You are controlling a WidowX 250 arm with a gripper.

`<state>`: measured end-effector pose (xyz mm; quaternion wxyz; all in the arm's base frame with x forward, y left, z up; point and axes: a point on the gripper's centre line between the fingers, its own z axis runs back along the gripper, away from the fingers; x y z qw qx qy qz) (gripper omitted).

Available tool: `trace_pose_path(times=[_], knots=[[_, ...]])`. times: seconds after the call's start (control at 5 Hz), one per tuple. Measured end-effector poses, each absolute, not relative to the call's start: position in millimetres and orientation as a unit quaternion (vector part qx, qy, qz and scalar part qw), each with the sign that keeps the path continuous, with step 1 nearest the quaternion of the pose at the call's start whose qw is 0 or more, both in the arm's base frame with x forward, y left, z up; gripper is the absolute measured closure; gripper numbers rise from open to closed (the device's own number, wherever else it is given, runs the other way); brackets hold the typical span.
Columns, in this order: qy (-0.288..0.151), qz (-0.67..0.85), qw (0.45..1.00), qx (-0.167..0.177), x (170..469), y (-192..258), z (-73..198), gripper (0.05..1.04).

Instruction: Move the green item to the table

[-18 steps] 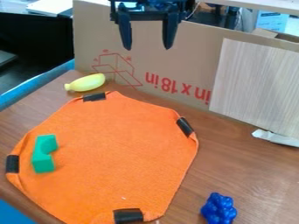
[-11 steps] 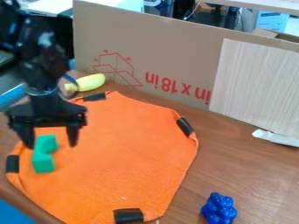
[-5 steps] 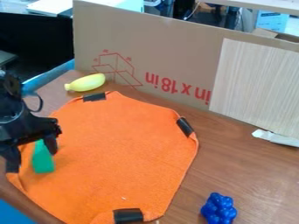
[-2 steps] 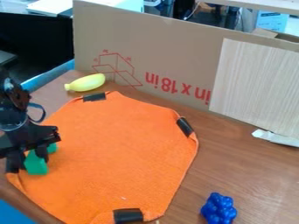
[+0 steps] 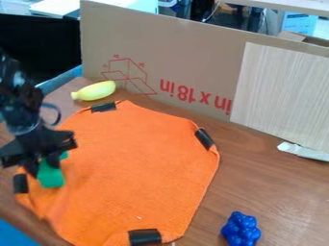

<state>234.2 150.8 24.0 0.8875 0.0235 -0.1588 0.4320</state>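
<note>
A cardboard wall (image 5: 173, 57) bars the back of the tabletop (image 5: 270, 187), a yellow banana (image 5: 96, 91) near its foot. Room opens above the orange cloth (image 5: 135, 158) and along its right side, where a blue cluster (image 5: 241, 229) obstructs the near end.

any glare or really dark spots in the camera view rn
Camera view: small bright glints on the blue bumpy object; a soft pale sheen on the wooden table; the white sheets at the upper left look washed out; the pincer is so dark that little detail reads; the orange cloth has no strong glare.
</note>
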Motion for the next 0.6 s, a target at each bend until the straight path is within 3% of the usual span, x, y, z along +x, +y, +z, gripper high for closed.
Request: trace_pose_path(times=[0.2, 0.4, 0.6], knots=[[-0.183, 0.420, 0.889, -0.003, 263, 127, 59, 0.761], [-0.178, 0.411, 0.894, -0.020, 294, 95, 77, 0.761], [-0.121, 0.400, 0.907, 0.050, 326, 54, 69, 0.761]])
